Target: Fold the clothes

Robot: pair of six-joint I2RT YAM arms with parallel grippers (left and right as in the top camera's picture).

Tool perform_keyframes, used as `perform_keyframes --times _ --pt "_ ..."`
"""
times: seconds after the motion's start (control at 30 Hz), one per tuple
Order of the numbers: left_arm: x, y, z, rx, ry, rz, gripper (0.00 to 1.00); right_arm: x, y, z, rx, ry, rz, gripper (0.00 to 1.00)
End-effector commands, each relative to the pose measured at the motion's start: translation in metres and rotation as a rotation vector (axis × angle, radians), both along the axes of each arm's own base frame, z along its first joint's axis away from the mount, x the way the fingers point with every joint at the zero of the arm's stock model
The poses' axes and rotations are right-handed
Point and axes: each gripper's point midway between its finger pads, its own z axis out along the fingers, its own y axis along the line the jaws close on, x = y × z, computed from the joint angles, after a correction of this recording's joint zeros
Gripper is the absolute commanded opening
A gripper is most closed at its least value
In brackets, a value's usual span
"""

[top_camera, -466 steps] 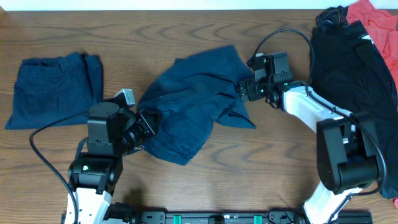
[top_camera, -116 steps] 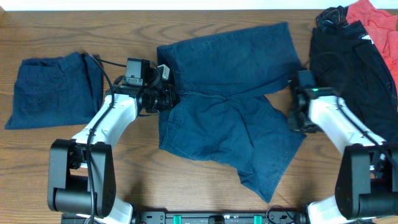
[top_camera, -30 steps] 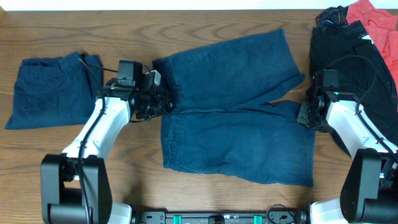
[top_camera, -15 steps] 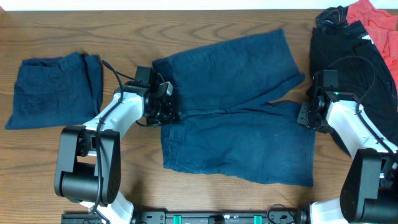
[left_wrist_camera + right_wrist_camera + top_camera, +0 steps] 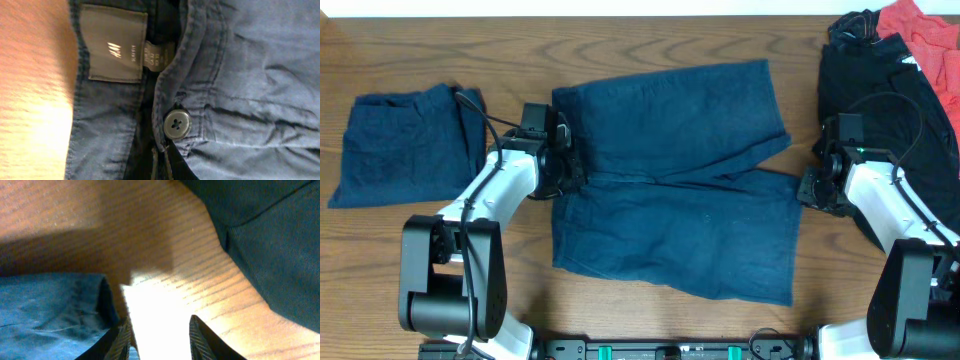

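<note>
The navy shorts (image 5: 670, 190) lie spread flat at mid-table, waistband to the left, legs to the right. My left gripper (image 5: 567, 166) is shut on the waistband. In the left wrist view its dark fingertips (image 5: 161, 167) pinch the cloth just below the button (image 5: 177, 123), with the pale label (image 5: 114, 44) above. My right gripper (image 5: 808, 188) sits just off the lower leg's right hem. Its jaws (image 5: 160, 342) are open over bare wood, and the blue hem (image 5: 55, 310) lies beside its left finger. A second navy garment (image 5: 405, 145) lies folded at the far left.
A pile of black clothes (image 5: 890, 110) fills the right edge, close behind my right arm, and shows as dark cloth (image 5: 270, 235) in the right wrist view. Red cloth (image 5: 925, 30) lies in the top right corner. Wood table (image 5: 650, 320) shows along the front.
My left gripper has closed on the waistband and drawn the shorts to the left; the right hems have slid away from my right gripper. The right arm has moved to the right.
</note>
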Motion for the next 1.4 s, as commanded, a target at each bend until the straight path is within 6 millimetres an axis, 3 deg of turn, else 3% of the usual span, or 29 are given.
perform_keyframes --times 0.0,0.03,0.07,0.17,0.23,0.3,0.5,0.6,0.7,0.8,0.9,1.03,1.13,1.27,1.37 --pt "0.009 0.018 0.002 0.090 -0.043 0.043 0.06 0.002 0.001 0.006 0.007 -0.011 0.006 0.38" --pt "0.012 0.018 0.003 0.090 -0.054 0.044 0.06 0.001 0.001 0.006 0.008 -0.006 0.006 0.39" --pt "0.013 0.018 0.003 0.089 -0.059 0.044 0.15 -0.001 0.002 0.006 0.013 0.000 0.007 0.39" --pt "0.006 0.019 0.002 0.093 -0.030 0.043 0.62 -0.010 0.014 0.004 0.075 0.044 0.068 0.38" --pt "-0.004 0.021 0.004 0.099 0.013 0.044 0.75 -0.019 0.018 0.003 0.098 0.081 0.069 0.39" --pt "-0.017 0.024 0.011 0.104 0.060 0.048 0.81 -0.032 0.021 0.002 0.117 0.130 0.067 0.40" --pt "-0.037 0.029 0.068 0.098 0.014 0.061 0.86 -0.048 0.024 0.015 0.131 0.158 0.063 0.43" --pt "-0.050 0.031 0.096 0.096 -0.038 0.065 0.86 -0.046 0.029 0.037 0.145 0.081 0.055 0.45" --pt "-0.065 0.032 0.104 0.089 -0.033 0.092 0.89 -0.042 0.042 0.061 0.159 -0.022 0.094 0.48" --pt "-0.085 0.034 0.094 0.084 0.051 0.148 0.91 -0.045 0.059 0.077 0.169 -0.090 0.146 0.49" --pt "-0.103 0.031 0.082 0.066 0.135 0.166 0.91 -0.051 0.082 0.080 0.197 -0.102 0.216 0.49" --pt "-0.121 0.029 0.062 0.027 0.243 0.371 0.89 -0.064 0.109 0.070 0.216 -0.066 0.265 0.49" --pt "-0.140 0.027 0.044 0.003 0.348 0.563 0.81 -0.079 0.124 0.059 0.219 -0.024 0.266 0.47" --pt "-0.144 0.006 0.025 -0.124 0.375 0.551 0.80 -0.093 0.128 0.048 0.152 -0.005 0.177 0.47" --pt "-0.150 0.005 0.009 -0.137 0.386 0.589 0.80 -0.099 0.131 0.043 0.107 -0.014 0.176 0.47"
